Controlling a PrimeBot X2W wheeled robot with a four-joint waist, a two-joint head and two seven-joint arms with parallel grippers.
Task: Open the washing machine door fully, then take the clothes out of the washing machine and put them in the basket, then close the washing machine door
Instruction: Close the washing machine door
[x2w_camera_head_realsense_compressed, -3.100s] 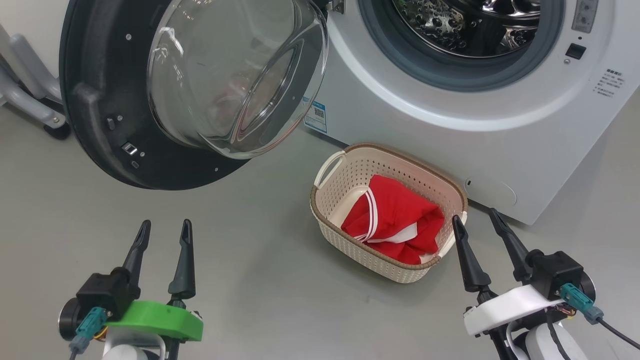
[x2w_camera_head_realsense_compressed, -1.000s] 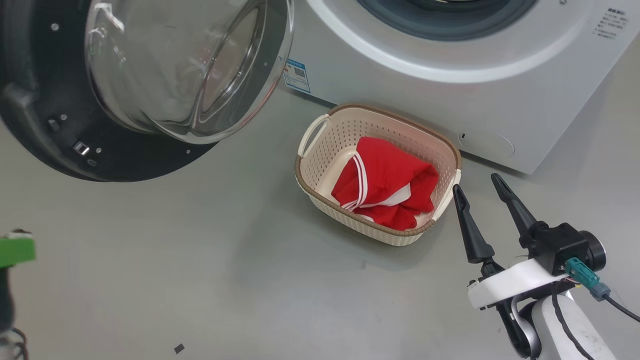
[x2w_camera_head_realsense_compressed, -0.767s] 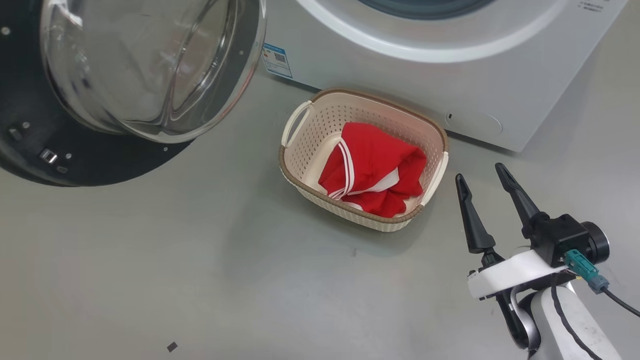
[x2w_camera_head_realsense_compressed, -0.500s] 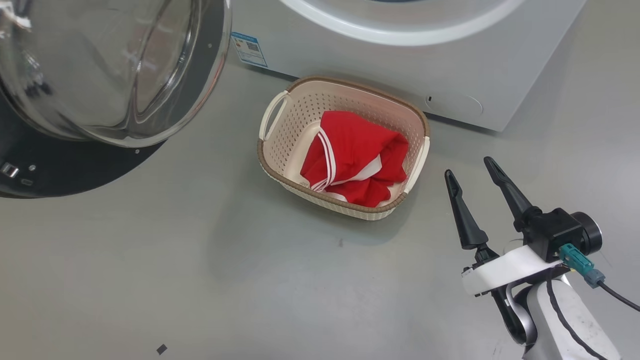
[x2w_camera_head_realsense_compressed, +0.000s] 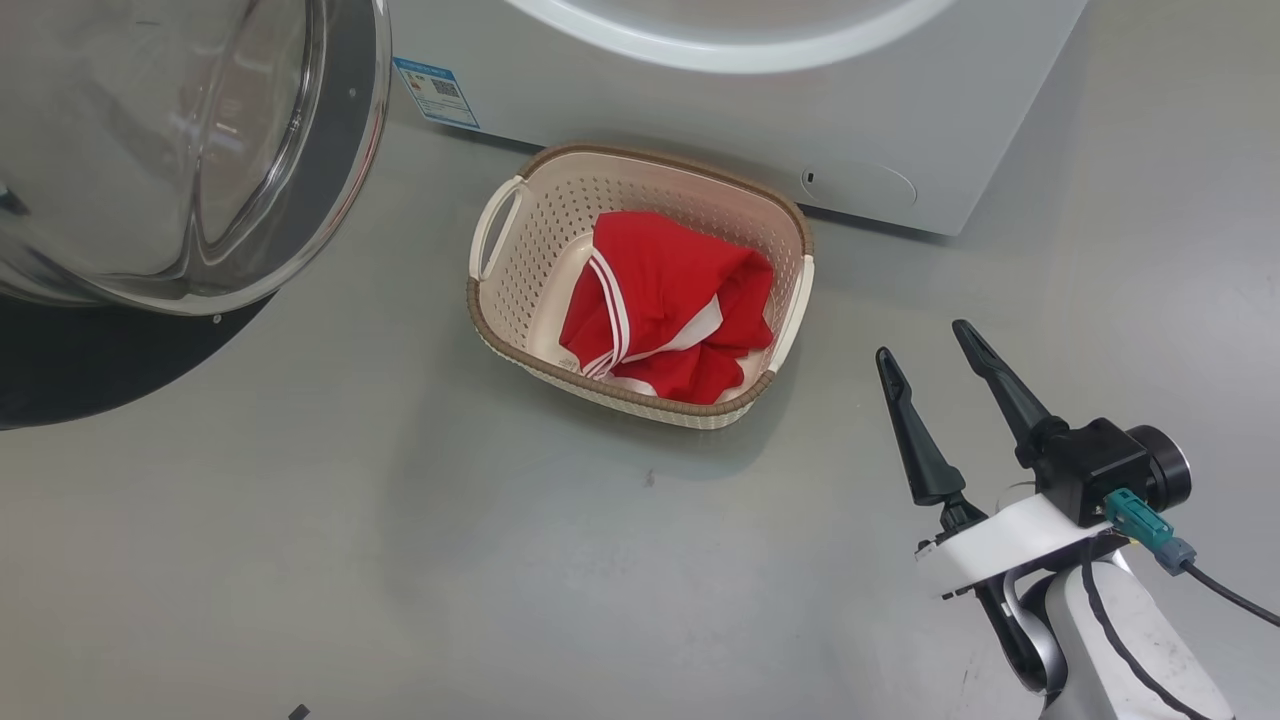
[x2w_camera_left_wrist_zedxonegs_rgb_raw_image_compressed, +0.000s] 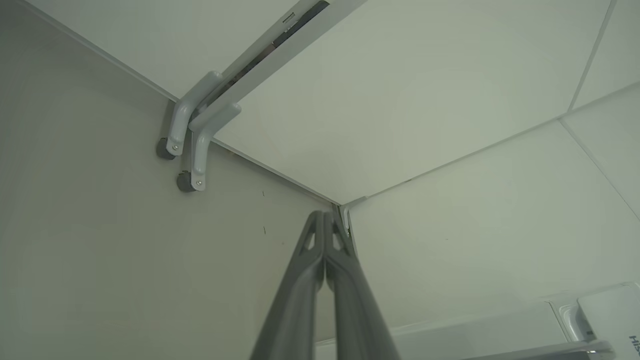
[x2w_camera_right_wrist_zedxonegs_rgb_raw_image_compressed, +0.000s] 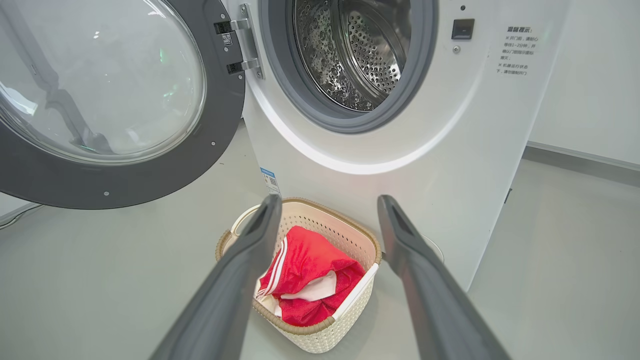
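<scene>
The washing machine door (x2w_camera_head_realsense_compressed: 330, 120) stands swung open at the upper left, and its glass bowl (x2w_camera_right_wrist_zedxonegs_rgb_raw_image_compressed: 100, 85) bulges toward me. In the right wrist view the steel drum (x2w_camera_right_wrist_zedxonegs_rgb_raw_image_compressed: 360, 50) of the washing machine (x2w_camera_head_realsense_compressed: 700, 90) holds no fabric. The clothes (x2w_camera_head_realsense_compressed: 665, 300), red with white stripes, lie bunched inside the cream basket (x2w_camera_head_realsense_compressed: 500, 330) on the floor before the machine. My right gripper (x2w_camera_head_realsense_compressed: 921, 341) hovers open and empty to the right of the basket, apart from it. My left gripper (x2w_camera_left_wrist_zedxonegs_rgb_raw_image_compressed: 322, 216) is shut on nothing and points at a room corner.
Grey floor spreads in front of the basket (x2w_camera_right_wrist_zedxonegs_rgb_raw_image_compressed: 300, 330) and under the door. A grey wheeled frame leg (x2w_camera_left_wrist_zedxonegs_rgb_raw_image_compressed: 192, 135) stands against the wall beyond my left gripper. A small dark scrap (x2w_camera_head_realsense_compressed: 298, 712) lies on the floor at the bottom edge.
The head camera has swung, so the machine, door and basket slid left and up in the picture. My left gripper, open before, left the head view. The right gripper stays open.
</scene>
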